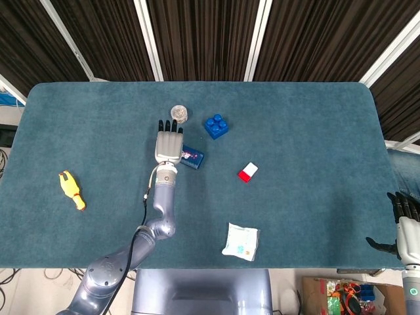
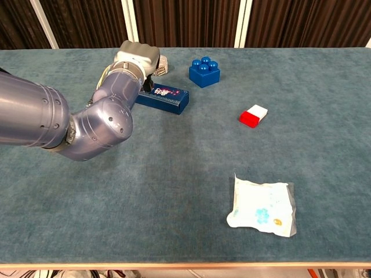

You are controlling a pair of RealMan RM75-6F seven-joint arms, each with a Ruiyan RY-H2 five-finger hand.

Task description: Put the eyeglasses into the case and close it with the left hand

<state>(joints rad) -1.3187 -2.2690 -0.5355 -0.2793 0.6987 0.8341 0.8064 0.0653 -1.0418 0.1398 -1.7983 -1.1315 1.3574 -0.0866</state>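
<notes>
Two views of a teal, felt-covered table (image 1: 308,118), one from overhead and one from chest height. The left hand (image 1: 168,142) lies flat, palm down, over the left end of a dark blue eyeglasses case (image 1: 191,157), fingers stretched straight toward the far edge, w/ nothing visibly held. In the chest view the arm hides where hand meets case, so contact can't be confirmed. The case (image 2: 164,97) sits closed, lid down, w/ a small colourful print on top; the eyeglasses themselves aren't visible.

Just beyond the fingertips sits a small round clear container (image 1: 178,113). To the right of that is a blue toy building block (image 1: 216,126), near the case but apart from it. A red and white block (image 1: 247,172) lies further right, approx. mid-table. A flat white plastic packet (image 1: 240,241) w/ blue print lies near the front edge. A yellow and orange toy (image 1: 72,190) lies well off to the left.

The right hand (image 1: 405,226) shows only at the bottom right corner in the overhead view, off the table edge, fingers apart and holding nothing.
</notes>
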